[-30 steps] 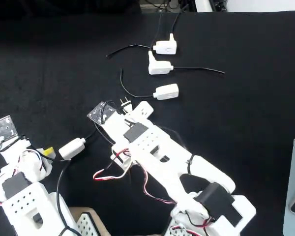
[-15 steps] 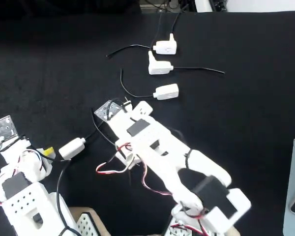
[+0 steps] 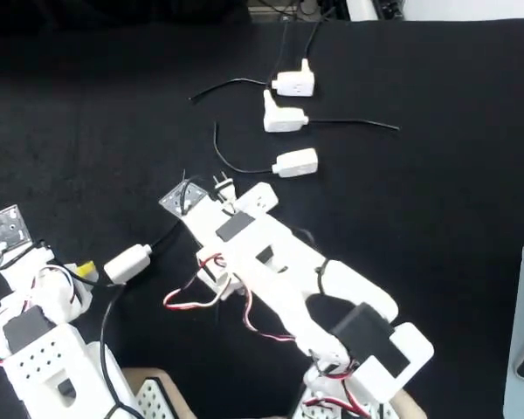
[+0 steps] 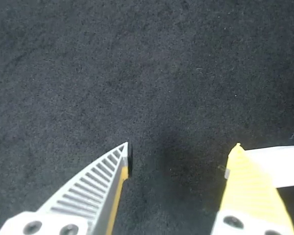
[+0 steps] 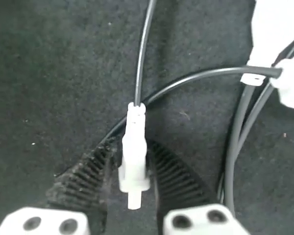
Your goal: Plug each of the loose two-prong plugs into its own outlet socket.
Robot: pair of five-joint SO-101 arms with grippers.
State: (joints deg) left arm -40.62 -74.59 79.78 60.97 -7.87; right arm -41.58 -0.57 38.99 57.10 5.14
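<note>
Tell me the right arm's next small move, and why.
Probably open the fingers about where they are and close on the plug again, before carrying it toward the nearest outlet socket. The right gripper is shut on the plug with its prongs free, and that socket lies well apart from it.

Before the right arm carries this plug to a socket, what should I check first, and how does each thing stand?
1. Right hand closed on the plug: ok, fingers press both its sides.
2. Prongs clear of the hand: ok, the plug's prong end shows past the fingers in the right wrist view.
3. Cables clear of the plug: not ok, other cables cross right beside it.
4. Nearest socket free: cannot tell, its face is too small to read.
5. Left hand out of the way: ok, open over bare table.
</note>
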